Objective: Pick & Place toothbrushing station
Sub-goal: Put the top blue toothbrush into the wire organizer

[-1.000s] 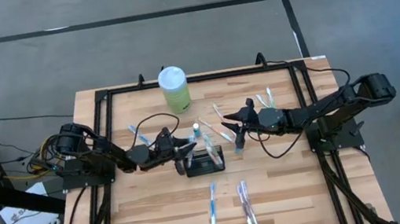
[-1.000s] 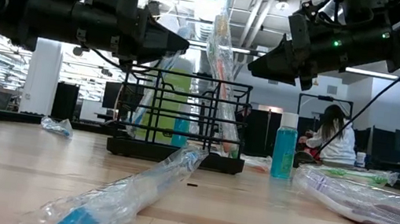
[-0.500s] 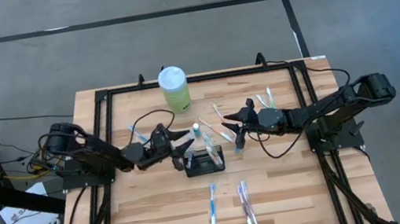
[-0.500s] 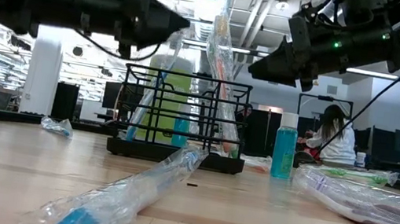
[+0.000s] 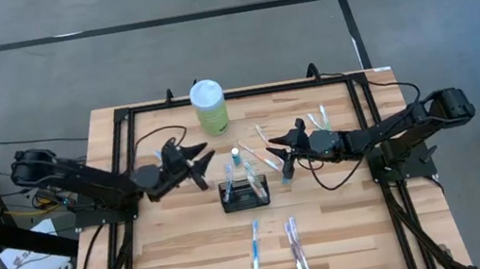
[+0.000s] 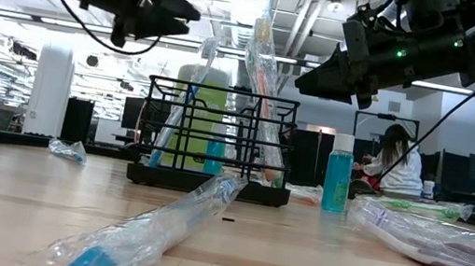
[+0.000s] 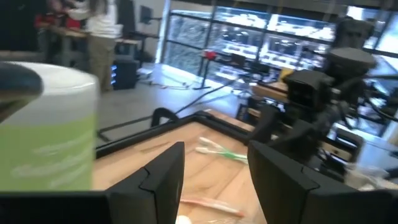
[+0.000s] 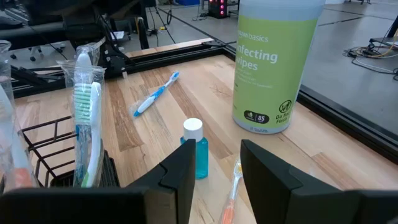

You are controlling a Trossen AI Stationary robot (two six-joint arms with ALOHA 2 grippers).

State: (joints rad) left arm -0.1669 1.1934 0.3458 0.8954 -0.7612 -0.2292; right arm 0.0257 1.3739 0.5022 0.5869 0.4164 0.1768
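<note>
With my left gripper [image 5: 194, 156] released and empty above the tabletop [image 5: 171, 250], and my right gripper [image 5: 282, 147] likewise open, the next toothbrush [image 5: 256, 247] for the toothbrushing station [image 5: 244, 193] wanted a mid-handle grasp.

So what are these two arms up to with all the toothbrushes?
They are filling a black wire caddy at mid-table with wrapped toothbrushes; a few already stand in it. Right now neither holds anything. The left gripper hangs open to the caddy's left, and the right gripper hovers open near a small blue bottle.
</note>
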